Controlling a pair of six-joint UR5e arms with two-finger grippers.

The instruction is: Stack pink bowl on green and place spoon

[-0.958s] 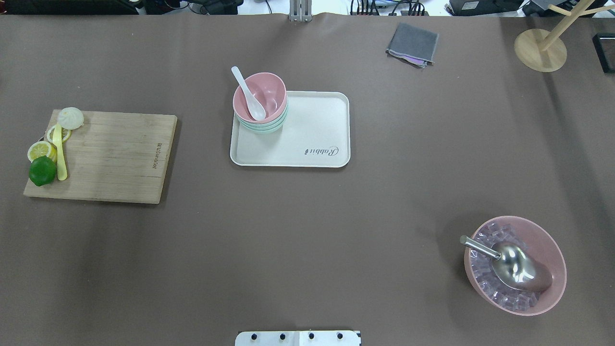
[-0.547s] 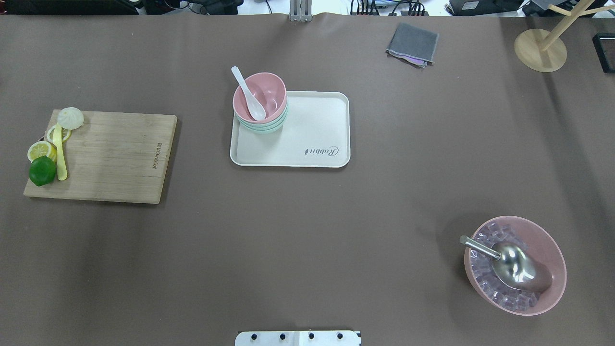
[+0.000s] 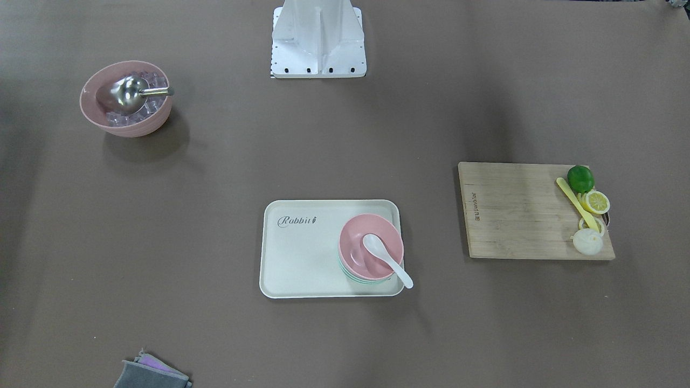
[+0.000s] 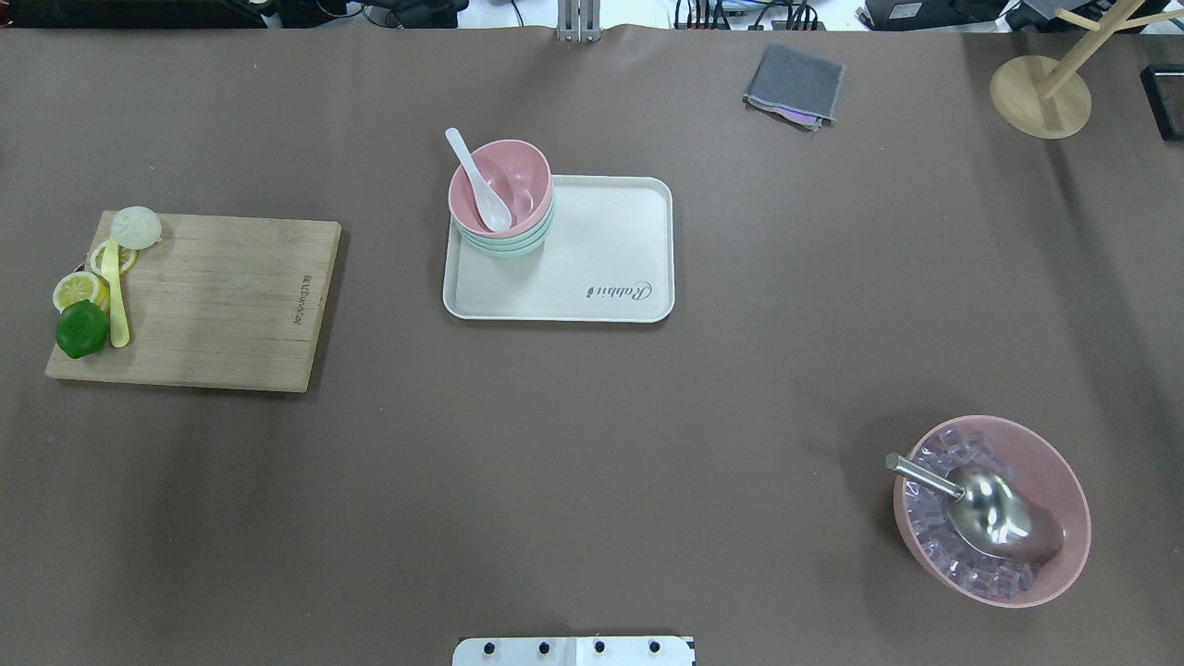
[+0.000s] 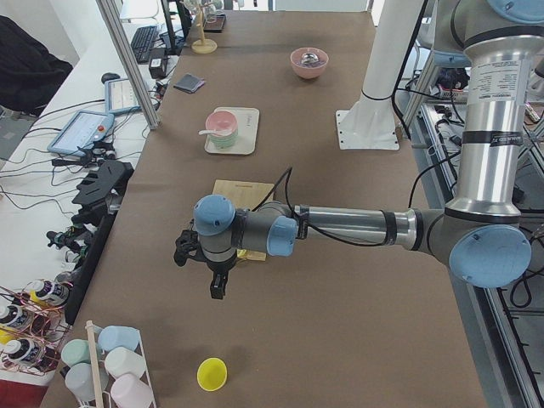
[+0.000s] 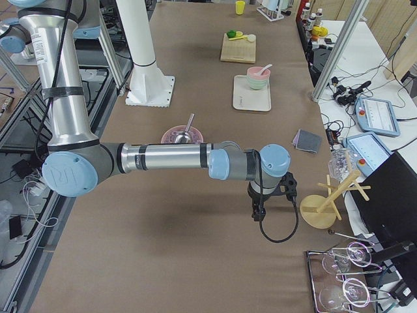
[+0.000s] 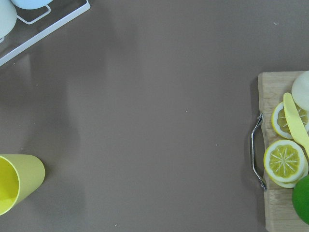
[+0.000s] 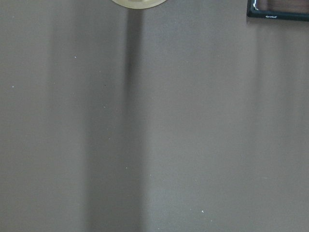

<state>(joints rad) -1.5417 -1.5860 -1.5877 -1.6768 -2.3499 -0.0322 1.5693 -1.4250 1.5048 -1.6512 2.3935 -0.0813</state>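
A pink bowl [image 4: 518, 176] sits stacked on a green bowl [image 4: 507, 244] in the far left corner of a cream tray [image 4: 592, 268]. A white spoon [image 4: 478, 181] lies in the pink bowl, with its handle over the rim. The front view shows the same stack [image 3: 356, 242] and spoon [image 3: 386, 260]. My left gripper [image 5: 216, 287] shows only in the left side view, beyond the cutting board, far from the tray. My right gripper [image 6: 258, 214] shows only in the right side view, near the wooden stand. I cannot tell whether either is open or shut.
A wooden cutting board [image 4: 222, 296] with a lime, lemon slices and a yellow knife lies at the left. A large pink bowl of ice cubes with a metal scoop [image 4: 994, 513] stands at the near right. A grey cloth [image 4: 795, 83], a wooden stand [image 4: 1041, 92] and a yellow cup [image 7: 17, 181] lie further out.
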